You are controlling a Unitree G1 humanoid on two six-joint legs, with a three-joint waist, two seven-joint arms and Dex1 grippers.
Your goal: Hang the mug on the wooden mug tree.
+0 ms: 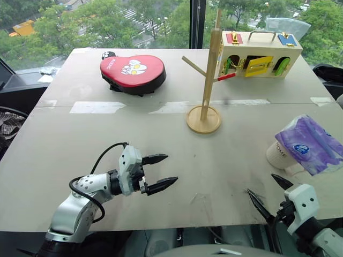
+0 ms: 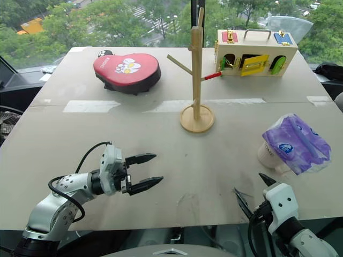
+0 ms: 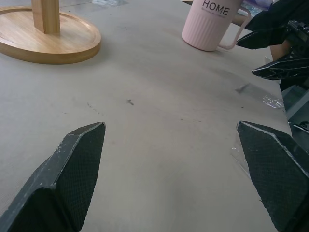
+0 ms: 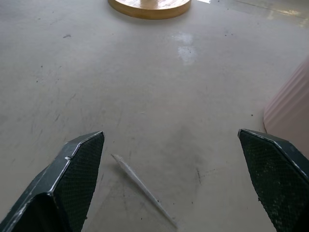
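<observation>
**grey table by a window, both grippers released**

wide matt grey tabletop (image 1: pixel 107 155), scuffed, taped seams across, set against glass over green trees. left to right: left gripper (image 1: pixel 159 172) low over the near side, fingers spread, empty; red heart-shaped pad (image 1: pixel 132 73), white print unreadable; pale wooden mug tree (image 1: pixel 206 80), upright, mid-table; wooden latch box (image 1: pixel 260 53) at the far edge; pale pink ribbed mug (image 3: pixel 211 21), lettered "home", standing at right, half hidden under purple tissue pack (image 1: pixel 310 143); right gripper (image 1: pixel 270 194) spread wide, empty, just short of it.

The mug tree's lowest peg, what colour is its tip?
Red. The mug tree shows the peg tip best in the left eye view.
</observation>
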